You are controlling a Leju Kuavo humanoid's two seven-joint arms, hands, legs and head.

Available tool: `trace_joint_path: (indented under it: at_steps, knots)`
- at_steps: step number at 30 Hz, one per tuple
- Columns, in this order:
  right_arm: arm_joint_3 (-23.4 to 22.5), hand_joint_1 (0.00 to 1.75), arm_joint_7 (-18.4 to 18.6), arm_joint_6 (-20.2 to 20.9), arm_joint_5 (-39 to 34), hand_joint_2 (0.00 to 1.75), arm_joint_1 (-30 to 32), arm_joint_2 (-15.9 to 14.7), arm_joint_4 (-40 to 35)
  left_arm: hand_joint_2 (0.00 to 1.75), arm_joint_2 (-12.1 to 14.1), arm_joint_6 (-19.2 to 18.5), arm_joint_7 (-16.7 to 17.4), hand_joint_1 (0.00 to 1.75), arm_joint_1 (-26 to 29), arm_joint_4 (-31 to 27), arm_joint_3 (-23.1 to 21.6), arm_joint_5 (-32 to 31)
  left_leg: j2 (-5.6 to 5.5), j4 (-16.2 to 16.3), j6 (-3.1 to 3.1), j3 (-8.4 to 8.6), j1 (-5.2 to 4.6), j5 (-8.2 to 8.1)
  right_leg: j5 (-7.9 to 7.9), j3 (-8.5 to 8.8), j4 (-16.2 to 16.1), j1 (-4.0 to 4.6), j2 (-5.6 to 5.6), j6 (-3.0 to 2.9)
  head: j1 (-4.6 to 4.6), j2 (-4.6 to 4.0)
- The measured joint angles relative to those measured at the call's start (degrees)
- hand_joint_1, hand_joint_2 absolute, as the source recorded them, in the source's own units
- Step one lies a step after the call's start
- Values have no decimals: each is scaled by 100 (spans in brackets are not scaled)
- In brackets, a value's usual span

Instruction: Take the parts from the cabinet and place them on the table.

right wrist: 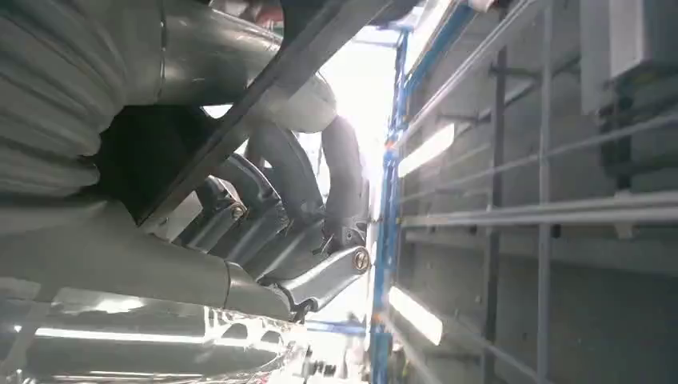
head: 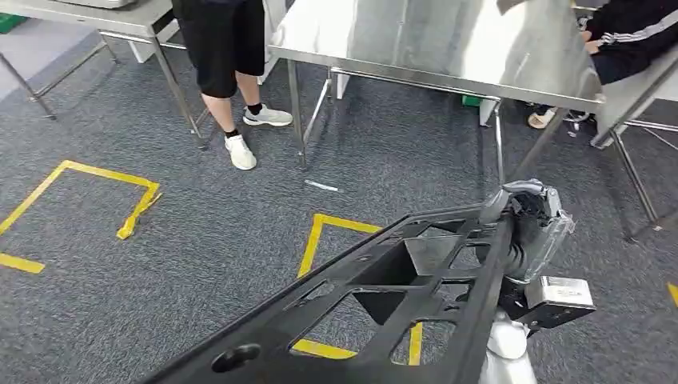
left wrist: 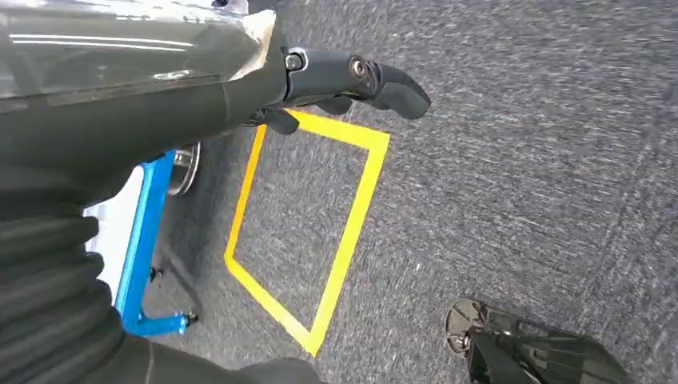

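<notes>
black part [head: 400, 296] gripped by right hand [head: 528, 220]

Workshop: steel tables [head: 448, 48], grey carpet, yellow floor tape [head: 80, 172].

No readable text, label, brand, number or sign is showing on anything in any of these views.

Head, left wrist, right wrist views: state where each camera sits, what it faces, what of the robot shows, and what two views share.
Head view: high on the body, looking down at carpet and a steel table; the right hand grips a black plastic frame part.
Left wrist view: behind the left hand, facing carpet and yellow floor tape.
Right wrist view: behind the right hand, its fingers around the part's edge.
Shared: head and left wrist views both show yellow tape squares.
</notes>
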Motion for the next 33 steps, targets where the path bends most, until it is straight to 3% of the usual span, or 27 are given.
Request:
trace_joint_path:
  at_steps: [1, 2, 3, 4, 5, 6, 8, 9, 11, 12, 13, 14, 15, 16, 18, 19, 20, 22, 24, 25, 26, 27, 29, 30, 31, 32, 33]
  knots:
    - [-13, 175, 4, 0, 0, 175, 0, -2, 0, 175, 0, 0, 0, 0, -2, 0, 0, 0, 62, 1, -12, 5, 6, -11, 114, 131, -247, -19, -24, 59, 7, 0]
    - [-22, 175, 7, 0, 2, 175, -2, 0, 0, 175, -4, -2, 0, 0, -2, 0, -2, 0, 125, 2, -30, 19, 12, -24, 298, 395, -741, -32, -85, 125, 2, 0]
    - [-22, 175, 7, 2, 4, 175, -5, 0, -2, 175, -7, -7, 0, 0, -2, 0, -4, 2, 181, 5, -61, 43, 22, -45, 483, 723, -1324, -39, -229, 176, 4, 2]
    - [-26, 175, 11, 7, 22, 175, -11, 2, -2, 175, -5, -9, -20, 0, -2, 0, -4, 13, 231, 9, -95, 76, -4, -66, 554, 959, -1760, -35, -503, 173, 9, 2]
    - [-31, 175, 22, 9, 37, 175, -26, 7, -2, 175, -4, -18, -55, 0, -2, -2, -4, 31, 266, 8, -144, 81, -39, -101, 557, 1005, -1762, 37, -544, 132, 9, 0]
    - [-42, 175, 26, 9, 42, 175, -33, 7, -2, 175, -4, -46, -94, 0, -1, -2, -4, 31, 310, 7, -170, 106, -42, -113, 563, 988, -1755, 31, -437, 71, -24, 0]
    - [-103, 175, 22, 5, 35, 175, -22, -17, -2, 175, -4, -109, -164, 0, -17, -2, -17, -24, 435, -38, -225, 175, -30, -121, 553, 972, -1757, 71, -311, 13, -22, 2]
    - [-122, 175, 0, -6, 26, 175, -25, -31, -11, 175, -7, -129, -194, 0, -27, -2, -24, -48, 484, -36, -274, 191, -22, -159, 579, 1018, -1786, -2, -234, -44, -24, 0]
    - [-175, 175, -72, -33, -26, 175, -1, -44, -24, 175, -2, -164, -236, 0, -32, -2, -50, -74, 22, 335, -302, 46, 25, -410, 577, 1029, -1800, -70, -127, -125, -66, 0]
    - [-190, 175, -98, -52, -57, 175, 31, -46, -24, 175, 4, -173, -265, 0, -26, -2, -57, -63, -136, 810, -303, -185, 27, -660, 580, 1026, -1800, -65, -66, -179, -83, 0]
    - [-203, 175, -146, -65, -83, 175, 79, -50, -24, 175, 7, -175, -286, 0, -14, -2, -57, -57, -205, 1299, -313, -432, 26, -865, 577, 1022, -1799, -56, 9, -183, -85, 2]
    - [-225, 175, -184, -72, -116, 175, 138, -59, -24, 175, 9, -181, -306, 0, 0, -2, -59, -57, -227, 1657, -317, -629, 27, -969, 577, 1023, -1798, -47, 80, -184, -85, 0]
    - [-262, 175, -219, -87, -142, 175, 195, -70, -24, 175, 11, -192, -330, 0, 12, -2, -66, -61, -228, 1783, -322, -727, 28, -946, 577, 1026, -1796, -44, 157, -183, -81, 2]
    - [-306, 175, -256, -109, -157, 175, 243, -83, -26, 175, 15, -214, -347, 0, 20, -2, -79, -79, -229, 1641, -317, -700, 30, -780, 577, 1030, -1792, -47, 231, -182, -85, 2]
    - [-376, 175, -293, -129, -168, 175, 338, -98, -46, 175, 33, -236, -389, 0, 19, -2, -109, -116, -292, 790, -303, -334, 50, -247, 577, 1046, -1783, -66, 380, -172, -85, 0]
    - [-404, 175, -317, -140, -175, 175, 380, -107, -59, 175, 39, -262, -426, 0, 20, -2, -129, -149, -489, 336, -301, -126, 81, -40, 577, 1041, -1771, -68, 441, -166, -87, 0]
    - [-435, 175, -354, -146, -190, 175, 412, -114, -70, 175, 39, -311, -439, 0, 23, -2, -144, -164, -733, 90, -297, -19, 93, -104, 565, 1004, -1730, -4, 497, -119, -87, 2]
    - [-490, 175, -426, -144, -230, 175, 487, -122, -103, 175, 46, -365, -468, 0, 26, -2, -168, -188, -643, 75, -252, -40, 49, -102, 602, 969, -1771, -33, 583, -33, -85, 2]
    - [-546, 175, -507, -125, -232, 175, 607, -151, -155, 175, 48, -443, -468, 0, 23, -2, -184, -190, -560, 39, -147, 10, 21, -58, 631, 951, -1815, -30, 662, 65, -79, 2]
    - [-577, 175, -533, -114, -208, 175, 674, -179, -173, 175, 46, -474, -466, 0, 21, -2, -192, -192, -501, -7, -79, 40, 54, -11, 604, 906, -1743, -62, 504, 67, -85, 2]
    - [-603, 175, -566, -105, -177, 175, 704, -192, -188, 175, 48, -496, -468, 0, 25, -2, -206, -197, -477, -12, -41, 48, 39, 1, 482, 808, -1527, -23, 228, 48, -50, 2]
    - [-608, 175, -575, -85, -149, 175, 710, -197, -190, 175, 57, -514, -466, 0, 29, -2, -208, -197, -425, -12, -30, 42, 33, 0, 285, 603, -1113, -22, 90, 26, -9, 2]
    - [-610, 175, -577, -57, -127, 175, 773, -232, -190, 175, 57, -525, -463, 0, 48, -2, -208, -195, -330, -10, -22, 26, 13, -5, -56, 158, -179, -26, 16, 16, -11, 2]
    - [-614, 175, -579, -57, -125, 175, 824, -247, -190, 175, 61, -525, -463, 0, 53, -2, -205, -188, -294, -9, -22, 24, 13, -6, -103, 52, 56, -28, 8, 43, 0, 0]
    - [-616, 175, -579, -57, -122, 175, 862, -269, -190, 175, 66, -525, -463, 0, 54, -2, -208, -188, -261, -9, -24, 24, 17, -8, -51, 100, -32, -32, -1, 89, -2, 0]
    - [-616, 175, -579, -55, -118, 175, 869, -282, -190, 175, 66, -525, -463, 0, 52, -2, -208, -188, -243, -8, -27, 29, 22, -10, 71, 279, -340, -37, -11, 138, 0, 0]
    - [-616, 175, -579, -55, -116, 175, 868, -286, -190, 175, 66, -525, -463, 0, 47, -2, -210, -188, -230, -7, -41, 38, 27, -18, 261, 572, -881, -47, -26, 192, -2, 0]
